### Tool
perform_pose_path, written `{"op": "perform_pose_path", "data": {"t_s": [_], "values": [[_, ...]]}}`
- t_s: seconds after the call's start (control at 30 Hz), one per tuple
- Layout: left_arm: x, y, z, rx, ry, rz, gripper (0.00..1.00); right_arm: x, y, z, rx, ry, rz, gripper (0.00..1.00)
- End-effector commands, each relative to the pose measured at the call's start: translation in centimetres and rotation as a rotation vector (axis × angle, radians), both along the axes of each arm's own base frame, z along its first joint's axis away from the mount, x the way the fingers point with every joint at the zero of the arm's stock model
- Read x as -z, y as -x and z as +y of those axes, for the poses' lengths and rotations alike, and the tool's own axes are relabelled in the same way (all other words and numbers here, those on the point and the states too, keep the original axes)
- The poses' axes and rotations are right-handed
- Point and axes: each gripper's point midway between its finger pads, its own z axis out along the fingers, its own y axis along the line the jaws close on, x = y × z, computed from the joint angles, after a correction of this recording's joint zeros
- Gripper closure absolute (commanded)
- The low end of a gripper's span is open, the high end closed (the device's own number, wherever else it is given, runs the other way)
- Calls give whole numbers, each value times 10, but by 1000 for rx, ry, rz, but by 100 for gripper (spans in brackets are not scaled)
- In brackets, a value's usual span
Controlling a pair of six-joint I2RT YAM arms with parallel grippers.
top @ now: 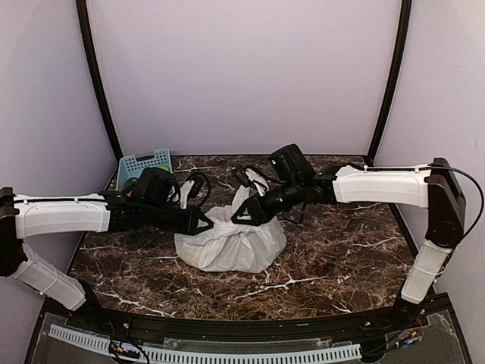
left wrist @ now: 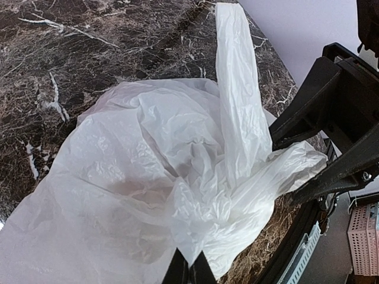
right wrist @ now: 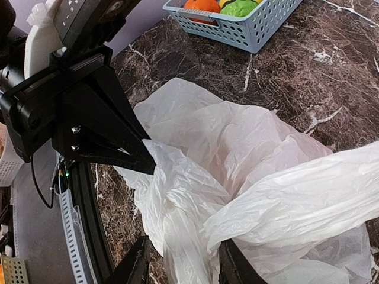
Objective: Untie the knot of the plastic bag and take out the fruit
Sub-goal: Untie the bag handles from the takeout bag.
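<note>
Black fingertips of the left pincer sit closest to the left wrist lens, at 6 o'clock of that view. They are pressed together on a pinch of the thin, crinkly white plastic bag. This closed hold acts as the anchor: it fixes one side of the gathered neck so the other arm has something to pull against.

In the overhead view the plastic bag rests near the centre of the dark marble-pattern desk. The left pincer reaches it from 10 o'clock and the right pincer from 1 o'clock, so both work on the bunched top, not the body. One long white handle strip stands up toward 12 o'clock, free of both pincers.

The right pincer jaws stand partway apart, straddling a fold of plastic beside the anchor point. They do not yet clamp that fold. The straddle suits a pull away from the left pincer.

The knot itself cannot be picked out. Judged from the gathered film, it lies between the two pincers and is not yet undone. The bag's contents do not show clearly through the film. A small light-blue lattice plastic basket, at 10 o'clock of the bag and apart from it, holds orange and green round fruit.
</note>
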Motion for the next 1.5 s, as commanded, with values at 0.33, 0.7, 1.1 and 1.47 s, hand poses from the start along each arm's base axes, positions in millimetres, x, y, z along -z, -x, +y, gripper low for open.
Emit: {"op": "perform_pose_path", "data": {"t_s": [0.33,0.7,1.1,1.47], "values": [[0,-2,6,-31,0,-4,99,19,4,-4,23,39,7,70],[1,-2,13,-55,-11,-11,99,-10,-14,-26,185,6,-126,100],[15,0,31,-136,-39,4,99,-4,-20,-61,340,29,-139,100],[22,6,37,-143,-31,23,99,-4,-15,-60,348,-13,-98,100]]}}
